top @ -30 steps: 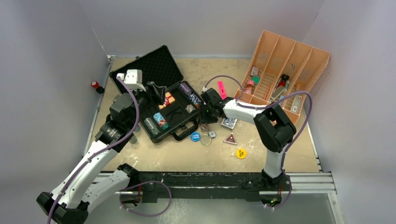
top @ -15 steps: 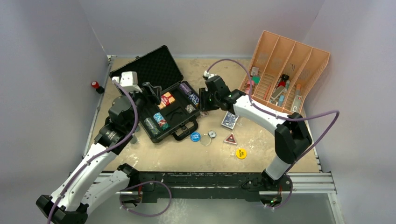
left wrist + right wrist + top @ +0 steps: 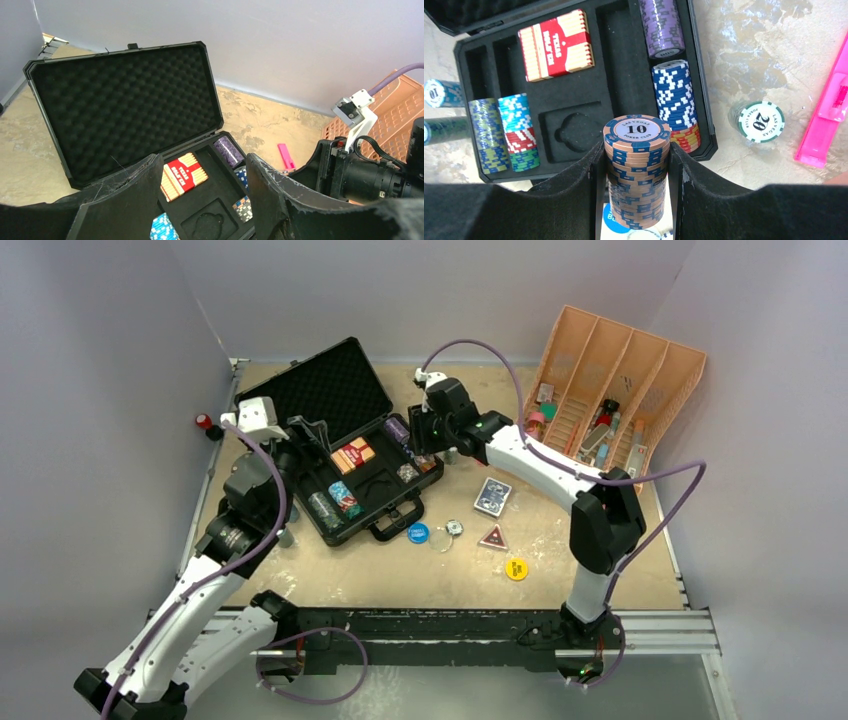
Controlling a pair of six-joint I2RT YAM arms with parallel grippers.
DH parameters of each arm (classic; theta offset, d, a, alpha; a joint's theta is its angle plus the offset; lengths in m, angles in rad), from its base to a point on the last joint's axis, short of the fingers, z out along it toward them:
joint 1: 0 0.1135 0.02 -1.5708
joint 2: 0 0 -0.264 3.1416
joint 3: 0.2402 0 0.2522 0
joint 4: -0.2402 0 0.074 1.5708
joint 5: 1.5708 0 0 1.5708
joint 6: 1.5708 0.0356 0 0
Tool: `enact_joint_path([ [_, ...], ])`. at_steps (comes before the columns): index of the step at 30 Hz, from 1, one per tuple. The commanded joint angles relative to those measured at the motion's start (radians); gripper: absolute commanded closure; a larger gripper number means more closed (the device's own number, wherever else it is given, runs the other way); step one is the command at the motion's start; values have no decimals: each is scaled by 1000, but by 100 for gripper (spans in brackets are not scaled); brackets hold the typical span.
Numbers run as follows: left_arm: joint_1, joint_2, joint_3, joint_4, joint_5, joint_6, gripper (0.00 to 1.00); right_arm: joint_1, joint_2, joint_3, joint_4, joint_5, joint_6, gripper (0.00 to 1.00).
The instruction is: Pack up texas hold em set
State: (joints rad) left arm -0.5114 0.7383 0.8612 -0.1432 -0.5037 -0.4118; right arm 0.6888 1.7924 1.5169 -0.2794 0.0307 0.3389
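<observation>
Since the earlier frame the right arm has swung from mid-desk toward the far edge, uncovering the blue deck. The left arm has drawn back toward the left edge.

Left gripper: fingers spread, nothing between them, hovering above the left half of the case. The case lies open in the far-left quarter of the desk, with the red deck seated in its recess.

Right gripper: pinching a chip stack by its sides, over the case's right end. The stack's long axis runs along the fingers, not in line with the chip slots.

The right-hand slot looks full. Free room shows in the slot beside it and in the two slots toward the left edge, at their hinge ends.

Judgement: the stack need only move slightly left, to the slot beside the full one, and go down on its side, and the foam walls leave little slack. The right gripper is nearer that slot.

A green stack and a marker lie on bare desk just right of the case. The blue deck lies mid-desk, well apart.
</observation>
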Motion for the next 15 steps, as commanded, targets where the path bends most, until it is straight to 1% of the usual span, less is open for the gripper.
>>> enact_joint_path([
  [1,5,-1,-4,34,-21,-19,39,0,-14,53,59,-23,-47,70],
  [7,5,7,-1,34,-17,-24,39,0,36,88,68,-74,-87,70],
  [15,7,4,-4,33,-37,-27,39,0,196,257,71,-120,-136,69],
])
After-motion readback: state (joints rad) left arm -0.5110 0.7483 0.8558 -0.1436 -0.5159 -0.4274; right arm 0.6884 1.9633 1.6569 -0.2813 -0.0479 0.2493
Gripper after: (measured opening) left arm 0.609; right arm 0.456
